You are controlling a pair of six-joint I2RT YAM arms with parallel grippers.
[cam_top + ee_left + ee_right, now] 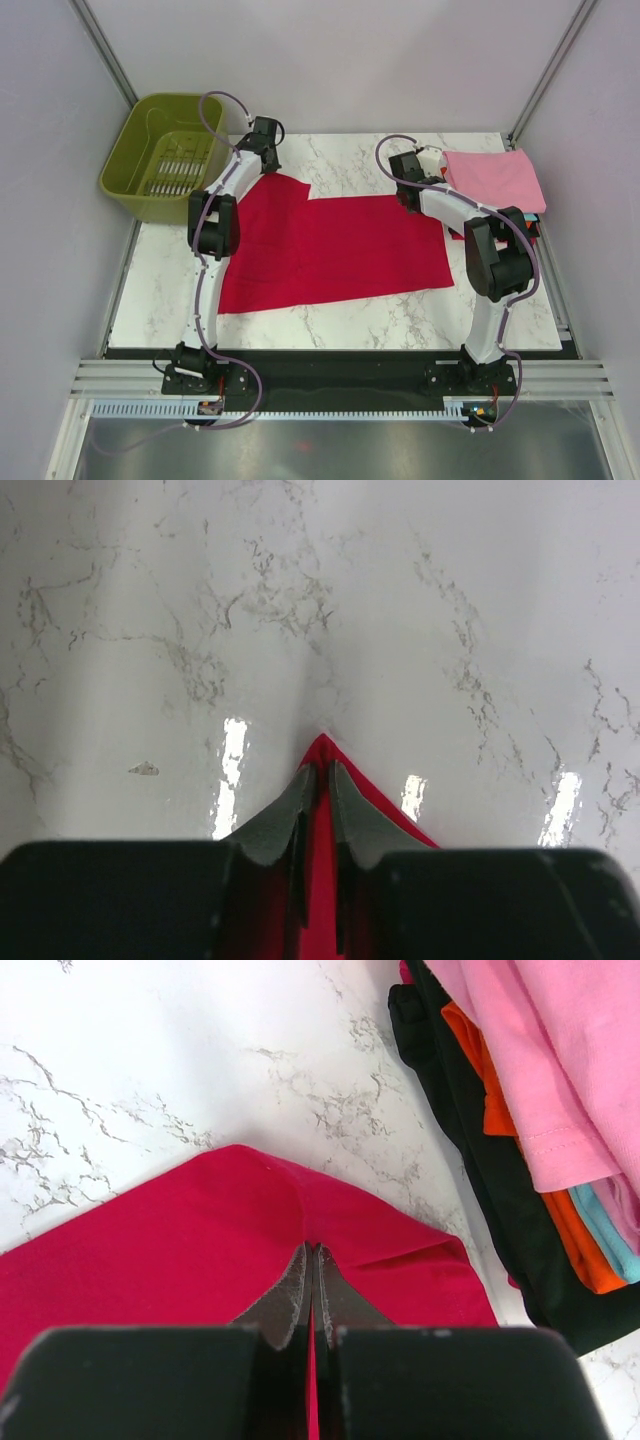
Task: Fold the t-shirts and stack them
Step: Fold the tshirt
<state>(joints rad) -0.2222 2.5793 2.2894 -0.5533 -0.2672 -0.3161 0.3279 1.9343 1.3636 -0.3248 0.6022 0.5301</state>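
Note:
A crimson red t-shirt [330,250] lies spread flat on the marble table [380,320]. My left gripper [268,163] sits at the shirt's far left corner. In the left wrist view, the left gripper [322,770] is shut on a pinched peak of that red cloth [322,748]. My right gripper [408,195] is at the far right corner. The right wrist view has the right gripper [314,1250] shut on a fold of the red shirt [150,1260]. A stack of folded t-shirts [495,178] lies at the back right: pink [540,1060] on top, then teal [610,1230], orange [480,1070] and black [470,1140].
An olive-green plastic basket [118,165] stands on the table's back left corner, close to the left arm. The folded stack lies just right of the right gripper. Grey walls enclose the table on the left, right and back.

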